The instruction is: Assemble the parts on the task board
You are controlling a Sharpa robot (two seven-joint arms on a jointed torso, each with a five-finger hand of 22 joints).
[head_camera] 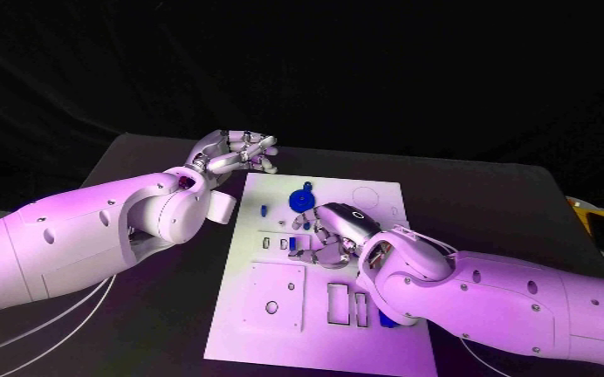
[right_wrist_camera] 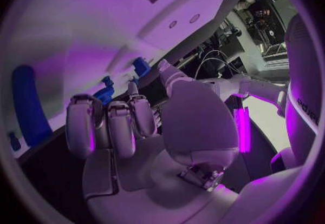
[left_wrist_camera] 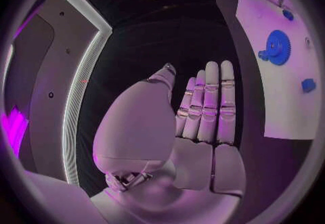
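White task board [head_camera: 284, 307] lies mid-table; blue gear [head_camera: 302, 200] sits near its far edge. Left hand [head_camera: 236, 152] hovers beside the board, fingers straight, together, holding nothing. Right hand [head_camera: 330, 236] hovers over the board, fingers curled; whether they hold anything cannot be told.

White task board [head_camera: 271, 307] lies flat mid-bench, cut with rectangular slots; a blue gear [head_camera: 302, 200] and small blue parts [head_camera: 264, 210] sit near its far end.

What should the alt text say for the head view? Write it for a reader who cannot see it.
The right robot hand reaches over the middle of the white task board, beside a blue gear. The left robot hand hovers off the board's far left corner, holding nothing.
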